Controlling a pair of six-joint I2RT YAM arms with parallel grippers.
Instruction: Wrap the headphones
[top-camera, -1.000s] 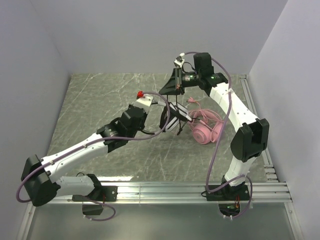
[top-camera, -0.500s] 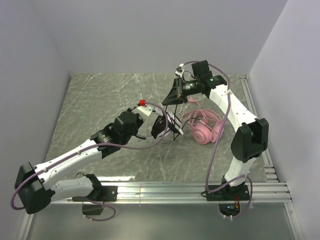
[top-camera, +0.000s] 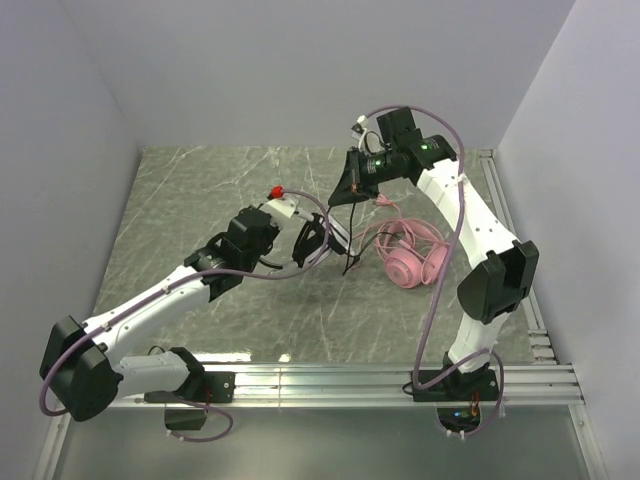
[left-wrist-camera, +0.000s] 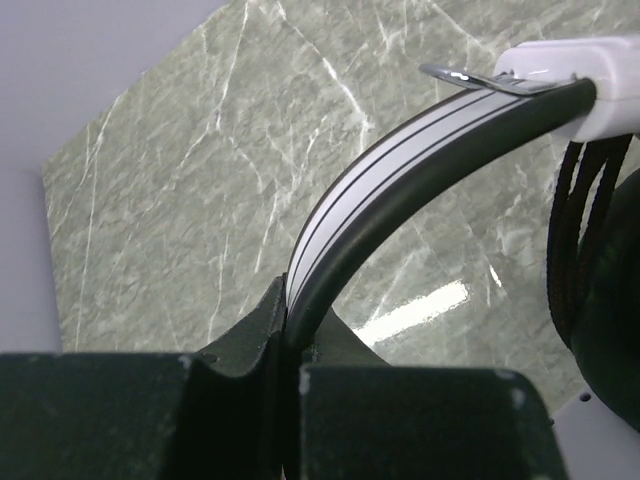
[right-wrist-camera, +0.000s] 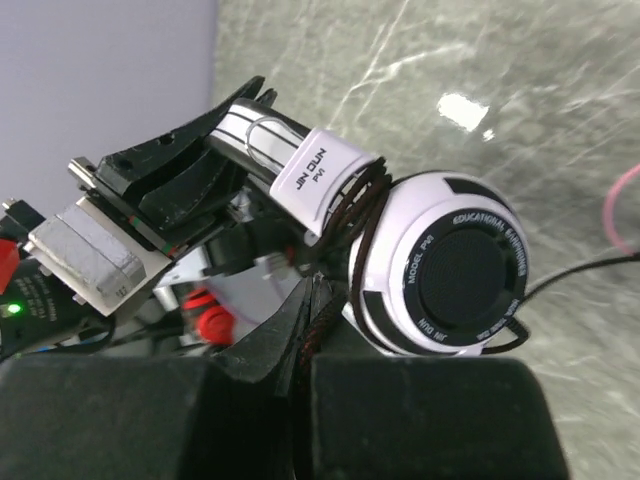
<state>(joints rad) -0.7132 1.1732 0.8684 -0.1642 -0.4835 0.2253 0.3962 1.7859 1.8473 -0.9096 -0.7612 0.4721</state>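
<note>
The left gripper (left-wrist-camera: 290, 335) is closed almost fully on the striped headband (left-wrist-camera: 400, 150) of the black-and-white headset (top-camera: 312, 240), pinching it edge-on near the middle of the arc. The headset hangs clear of the table (top-camera: 200, 200). That hold looks chosen to turn the headset into a fixed spool: with the band clamped, the ear cup (right-wrist-camera: 450, 270) and its white slider stick out free, so cable can be laid around them.

The right gripper (right-wrist-camera: 308, 300) sits just beside that ear cup, above the headset, with its jaws fully together on the black cable (right-wrist-camera: 362, 215). Several turns already lie around the neck between slider and cup (tight and side by side, as far as the right wrist view shows). The strand in the jaws runs straight up into them, so I judge this arm is feeding and tensioning the next loop. A tail of black cable trails below the headset toward the table, so winding is not finished.

To the right of the black-and-white headset, well apart from both grippers, the pink headset (top-camera: 405, 265) lies on the table with its pink cable (top-camera: 410, 228) in loose loops beside it, unwrapped.

No box, tray or other container shows anywhere around the headset, so nothing is held inside anything.
</note>
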